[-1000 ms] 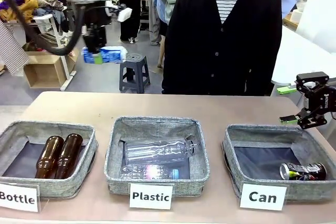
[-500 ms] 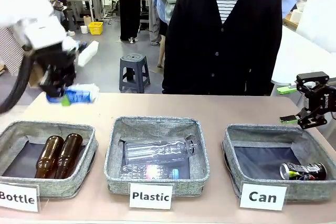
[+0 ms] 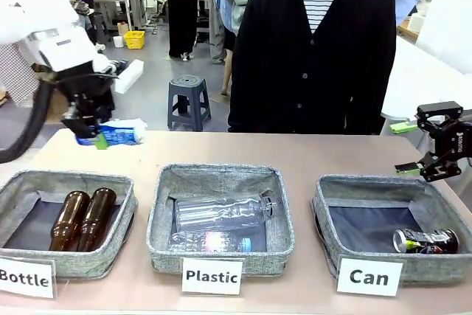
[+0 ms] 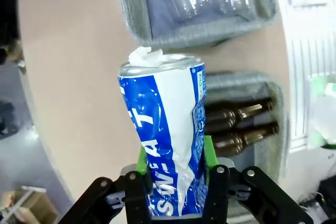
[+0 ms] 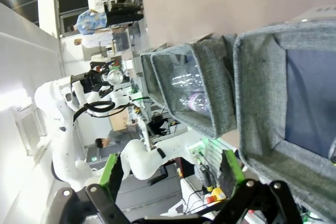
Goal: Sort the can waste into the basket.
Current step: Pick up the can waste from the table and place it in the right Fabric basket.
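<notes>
The grey woven rectangular basket signed "Can" (image 3: 324,212) sat at the table's near right corner, a dark dented can (image 3: 425,240) already inside. Between it and the left hand (image 3: 92,134) stood the "Plastic" basket (image 3: 164,219), so the carry probably had to pass above it. The left hand, over the far left edge, pinched the blue-and-white dented can (image 4: 168,129) at its base; light, thin-walled, likely slippery. The right hand (image 3: 422,171) hung open over the "Can" basket's far rim.
</notes>
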`<state>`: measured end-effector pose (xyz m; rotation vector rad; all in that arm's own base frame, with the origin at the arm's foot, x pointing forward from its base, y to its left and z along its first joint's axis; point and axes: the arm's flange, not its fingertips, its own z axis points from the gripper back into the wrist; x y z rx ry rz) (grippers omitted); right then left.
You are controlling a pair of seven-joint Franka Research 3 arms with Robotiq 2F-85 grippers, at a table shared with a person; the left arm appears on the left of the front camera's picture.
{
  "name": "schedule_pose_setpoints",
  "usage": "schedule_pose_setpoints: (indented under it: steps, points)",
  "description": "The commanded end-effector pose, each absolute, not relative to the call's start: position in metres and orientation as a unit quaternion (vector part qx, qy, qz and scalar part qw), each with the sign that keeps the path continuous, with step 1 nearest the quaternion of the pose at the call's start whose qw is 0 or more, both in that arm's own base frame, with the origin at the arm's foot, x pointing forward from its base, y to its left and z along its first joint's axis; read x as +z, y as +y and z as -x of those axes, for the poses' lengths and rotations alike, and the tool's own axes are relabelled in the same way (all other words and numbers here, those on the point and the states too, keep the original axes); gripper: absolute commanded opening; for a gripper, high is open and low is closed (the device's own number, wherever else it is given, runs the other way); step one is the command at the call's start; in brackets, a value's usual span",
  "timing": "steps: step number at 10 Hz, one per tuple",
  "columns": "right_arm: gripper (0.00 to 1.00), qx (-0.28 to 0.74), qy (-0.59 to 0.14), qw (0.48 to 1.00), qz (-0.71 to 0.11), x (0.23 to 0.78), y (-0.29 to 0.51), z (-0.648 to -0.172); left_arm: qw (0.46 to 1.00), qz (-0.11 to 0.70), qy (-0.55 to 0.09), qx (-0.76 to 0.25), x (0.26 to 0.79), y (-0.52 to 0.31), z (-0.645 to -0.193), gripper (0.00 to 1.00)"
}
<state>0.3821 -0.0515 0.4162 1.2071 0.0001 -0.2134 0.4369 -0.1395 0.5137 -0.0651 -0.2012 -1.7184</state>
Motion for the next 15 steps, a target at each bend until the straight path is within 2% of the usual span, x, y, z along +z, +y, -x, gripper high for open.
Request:
schedule_pose_setpoints:
  steps: [1,2,4,5,8,9,11,12,15]
  points:
    - [1.00,-0.107,-0.026,0.869,-0.483,0.431,-0.090,-0.350,0.607,0.050,-0.194,-0.769,0.496,-0.229,-0.429,0.44]
    - [1.00,-0.115,-0.066,0.889,-0.438,0.443,-0.129,-0.333,0.582,0.098,-0.225,-0.775,0.500,-0.291,-0.422,0.44]
    - [1.00,-0.086,-0.102,0.887,-0.442,0.463,-0.200,-0.290,0.560,0.176,-0.196,-0.785,0.499,-0.407,-0.408,0.44]
    - [1.00,-0.092,-0.112,0.886,-0.440,0.457,-0.227,-0.274,0.535,0.203,-0.162,-0.804,0.496,-0.469,-0.403,0.44]
    - [1.00,-0.109,-0.106,0.870,-0.469,0.405,-0.260,-0.248,0.588,0.236,-0.152,-0.758,0.489,-0.609,-0.424,0.44]
    - [1.00,-0.116,-0.121,0.883,-0.439,0.443,-0.250,-0.244,0.613,0.224,-0.182,-0.735,0.480,-0.653,-0.423,0.44]
    - [1.00,-0.116,-0.121,0.883,-0.439,0.443,-0.250,-0.244,0.605,0.199,-0.152,-0.756,0.467,-0.683,-0.433,0.44]
    - [1.00,-0.116,-0.121,0.883,-0.439,0.443,-0.250,-0.244,0.607,0.227,-0.177,-0.741,0.458,-0.628,-0.417,0.44]
    - [1.00,-0.116,-0.121,0.883,-0.439,0.443,-0.250,-0.244,0.607,0.227,-0.177,-0.741,0.458,-0.628,-0.417,0.44]
